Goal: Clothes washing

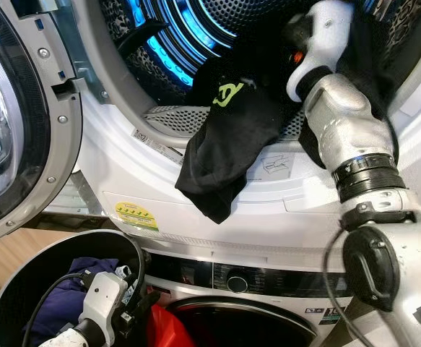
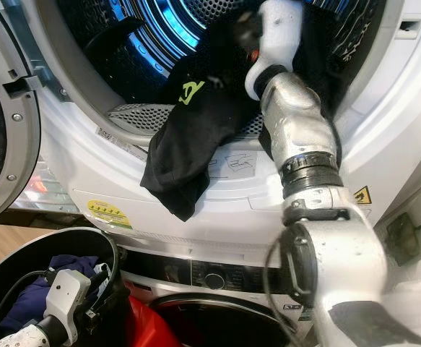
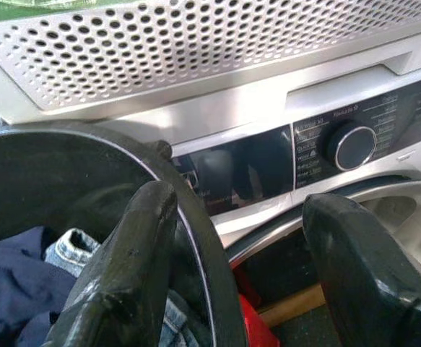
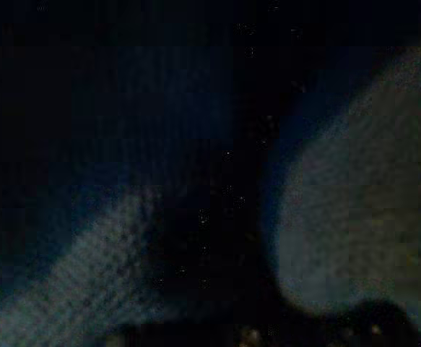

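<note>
A black garment (image 1: 228, 144) with a green logo hangs out of the upper machine's blue-lit drum (image 1: 174, 43), draped over the white rim. My right arm (image 1: 347, 123) reaches into the drum above it, and its gripper end is buried among dark cloth. The right wrist view is nearly black. Low at the left, my left gripper (image 3: 239, 202) is open, one finger (image 3: 134, 253) inside and one outside the rim of the black laundry basket (image 1: 22, 267). Navy and denim clothes (image 3: 22, 289) lie in the basket.
The upper machine's round door (image 1: 8, 123) stands open at the left. Below is a second machine with a dial (image 3: 349, 147) and a dark control panel. Red cloth (image 1: 168, 327) shows at its door opening, next to the basket.
</note>
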`<state>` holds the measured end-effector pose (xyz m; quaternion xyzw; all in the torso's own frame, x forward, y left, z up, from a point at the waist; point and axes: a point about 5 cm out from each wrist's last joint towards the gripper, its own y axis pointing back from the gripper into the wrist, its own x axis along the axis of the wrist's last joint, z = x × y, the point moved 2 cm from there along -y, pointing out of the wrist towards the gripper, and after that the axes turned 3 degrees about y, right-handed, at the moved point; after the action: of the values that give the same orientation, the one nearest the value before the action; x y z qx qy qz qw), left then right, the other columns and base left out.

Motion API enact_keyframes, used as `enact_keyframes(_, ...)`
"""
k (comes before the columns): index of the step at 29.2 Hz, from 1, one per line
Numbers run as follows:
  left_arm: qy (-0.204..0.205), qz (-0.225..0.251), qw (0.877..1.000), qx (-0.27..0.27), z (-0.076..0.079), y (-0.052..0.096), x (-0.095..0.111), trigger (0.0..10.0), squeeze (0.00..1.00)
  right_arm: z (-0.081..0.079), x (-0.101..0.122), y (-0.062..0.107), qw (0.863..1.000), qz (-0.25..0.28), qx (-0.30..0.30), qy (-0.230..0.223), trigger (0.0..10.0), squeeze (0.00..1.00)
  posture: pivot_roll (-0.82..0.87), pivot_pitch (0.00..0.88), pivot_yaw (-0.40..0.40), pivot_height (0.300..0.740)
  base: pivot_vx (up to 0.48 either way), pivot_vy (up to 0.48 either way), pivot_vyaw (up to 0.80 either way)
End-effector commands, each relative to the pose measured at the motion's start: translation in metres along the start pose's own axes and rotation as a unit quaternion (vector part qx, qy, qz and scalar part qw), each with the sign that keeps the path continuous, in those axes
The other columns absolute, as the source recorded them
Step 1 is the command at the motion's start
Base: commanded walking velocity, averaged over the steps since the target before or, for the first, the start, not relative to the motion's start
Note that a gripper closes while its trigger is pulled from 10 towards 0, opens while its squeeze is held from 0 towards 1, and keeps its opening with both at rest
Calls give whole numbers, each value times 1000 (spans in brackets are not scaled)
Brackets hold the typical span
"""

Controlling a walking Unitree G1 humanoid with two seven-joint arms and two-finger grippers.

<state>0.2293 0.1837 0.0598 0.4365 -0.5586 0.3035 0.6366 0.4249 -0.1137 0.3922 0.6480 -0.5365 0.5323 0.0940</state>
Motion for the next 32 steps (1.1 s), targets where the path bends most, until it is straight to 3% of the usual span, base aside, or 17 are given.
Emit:
enact_keyframes(1,0,-6,1000,3,-2,2,-1,10000,0,0,10,-3,999,10,-17,-37,10000,0,83,0,111,740,0,0,0)
enact_keyframes(2,0,-6,1000,3,-2,2,-1,10000,0,4,8,-2,998,5,-35,-43,10000,0,83,0,111,740,0,0,0)
enact_keyframes(3,1,-6,1000,2,-1,2,-1,10000,0,17,5,2,989,-1,-103,103,10000,0,85,0,111,740,0,0,0)
enact_keyframes(4,2,-5,1000,2,-1,2,-1,10000,0,18,5,3,983,1,-113,146,10000,0,85,0,111,740,0,0,0)
enact_keyframes(5,1,-5,1000,2,-1,2,-1,10000,0,15,2,3,984,-6,-102,149,10000,0,87,0,112,740,0,0,0)
enact_keyframes(6,1,-5,1000,1,0,1,-1,10000,0,-8,3,-1,1000,10,-5,9,10000,0,87,0,112,740,0,0,0)
enact_keyframes(7,1,-5,1000,1,0,1,-1,10000,0,-27,11,0,992,27,79,-95,10000,0,87,0,112,740,0,0,0)
enact_keyframes(8,1,-5,1000,1,-1,1,-1,10000,0,-34,16,1,985,31,114,-127,10000,0,90,0,112,740,0,0,0)
enact_keyframes(9,1,-5,1000,1,-1,1,-1,10000,0,-36,16,2,984,31,119,-131,10000,0,90,0,112,740,0,0,0)
enact_keyframes(10,1,-5,1000,2,-1,1,-1,10000,0,-43,23,6,983,42,143,-104,10000,0,90,0,112,740,0,0,0)
enact_keyframes(13,1,-6,1000,1,-1,1,-1,10000,0,-27,8,2,999,-6,51,4,10000,0,87,0,113,740,0,0,0)
enact_keyframes(15,0,-7,1000,0,-2,1,-1,10000,0,-14,8,5,999,3,7,-53,10000,0,85,0,112,740,0,0,0)
enact_keyframes(20,1,-8,1000,0,-2,1,-1,10000,0,5,-1,15,997,-27,-66,-29,10000,0,73,0,111,740,0,0,0)
enact_keyframes(23,0,-8,1000,0,-3,0,-1,10000,0,4,-8,18,997,-34,-69,-28,10000,0,65,0,112,740,0,0,0)
enact_keyframes(25,-6,-1,1000,-4,-3,-4,5,10000,0,10,-30,24,993,-56,-100,-33,10000,0,64,0,113,740,0,0,0)
enact_keyframes(26,-6,-1,1000,-4,-3,-4,5,10000,0,10,-30,24,993,-56,-100,-33,10000,0,64,0,113,740,0,0,0)
enact_keyframes(32,-20,7,997,-80,4,-5,31,10000,0,17,-59,33,986,-93,-135,-40,10000,0,78,0,111,740,0,0,0)
